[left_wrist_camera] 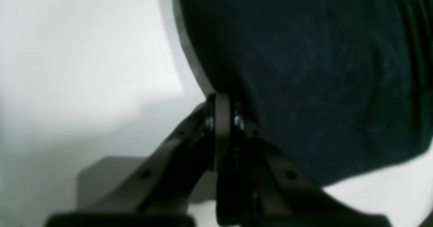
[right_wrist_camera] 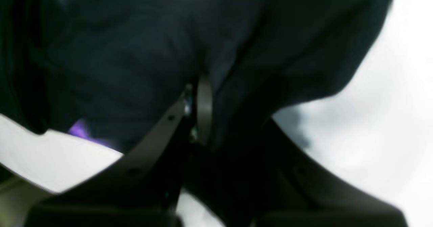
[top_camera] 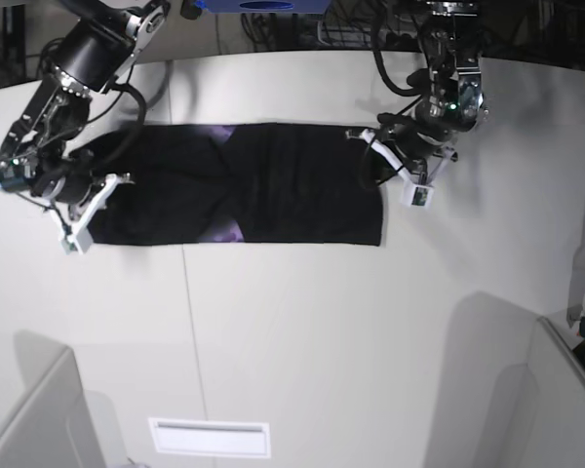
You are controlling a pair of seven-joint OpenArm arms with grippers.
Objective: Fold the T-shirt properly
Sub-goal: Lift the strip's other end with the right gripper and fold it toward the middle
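While wrist views blur, base shows the T-shirt (top_camera: 244, 185) held up by its ends.

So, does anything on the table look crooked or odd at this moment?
Only the shirt: it is held as a long band, bunched and twisted near its middle, where purple print shows through. Both grippers, left and right, pinch its ends.

t-shirt (top_camera: 244, 185) ends lifted off table (top_camera: 322, 331), arms at both ends
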